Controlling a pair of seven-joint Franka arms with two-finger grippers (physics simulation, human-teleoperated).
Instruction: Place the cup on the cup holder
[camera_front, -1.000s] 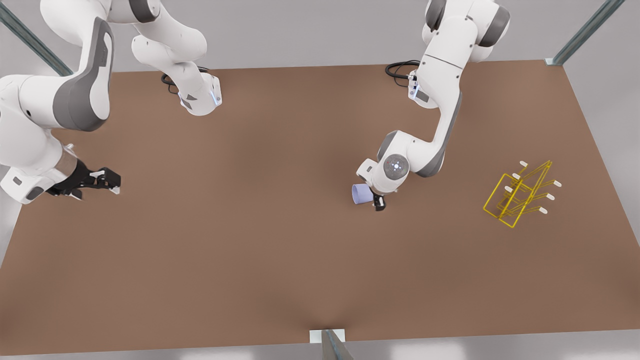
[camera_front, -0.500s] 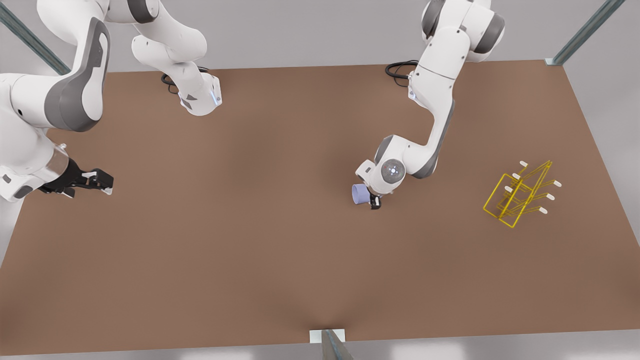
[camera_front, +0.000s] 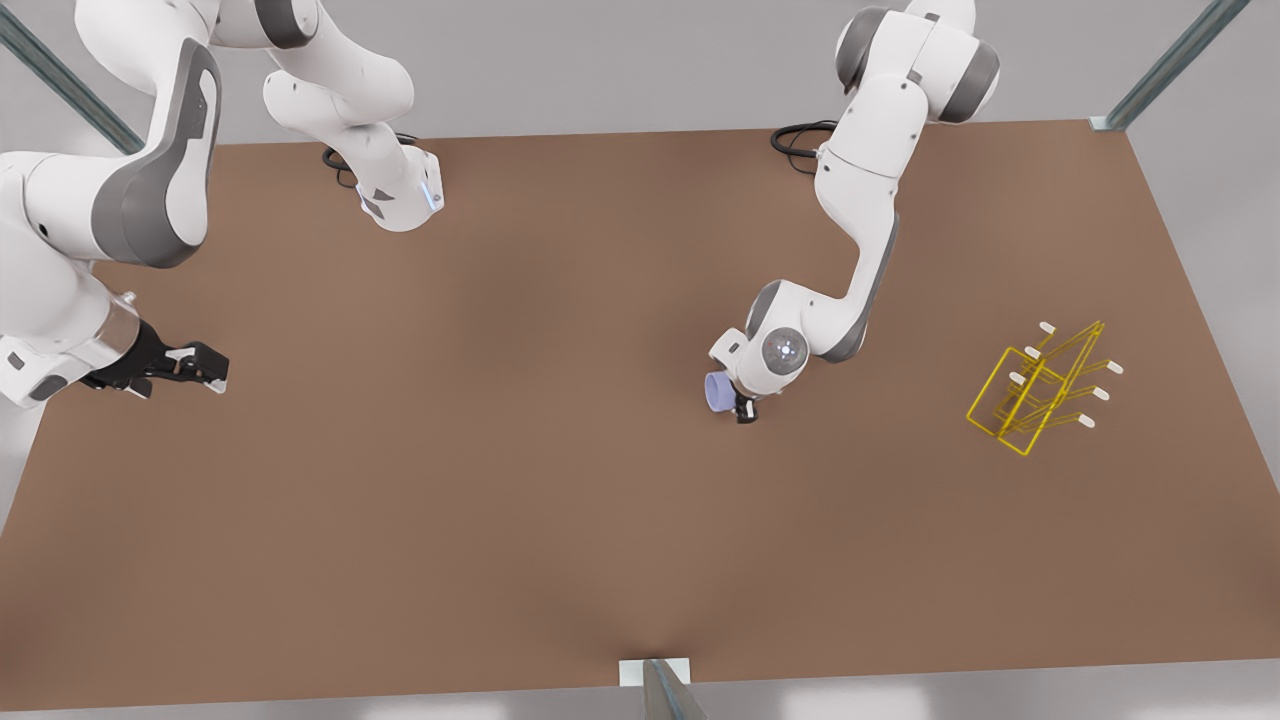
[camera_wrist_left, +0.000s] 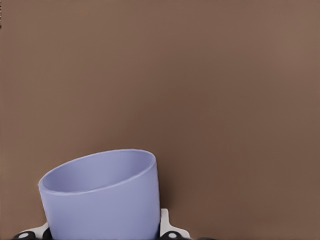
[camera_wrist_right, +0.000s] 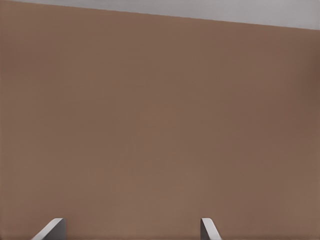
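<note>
While the left end effector (camera_front: 738, 402) is gripping the pale lavender-blue tapered cup (camera_front: 718, 391) near the front view's centre, its fingers are clamping the wall so it can be carried to the yellow wire cup holder (camera_front: 1040, 389), well apart at right. At left, the right end effector (camera_front: 205, 366) is waiting, fingers spread wide, over the brown tabletop (camera_front: 500, 500).

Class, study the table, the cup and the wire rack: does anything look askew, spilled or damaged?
Only the cup looks askew: it sits tilted between the left gripper's fingers near the table's middle. The cup holder stands apart at the front view's right, intact. The right gripper waits open at the left edge. Nothing spilled.
</note>
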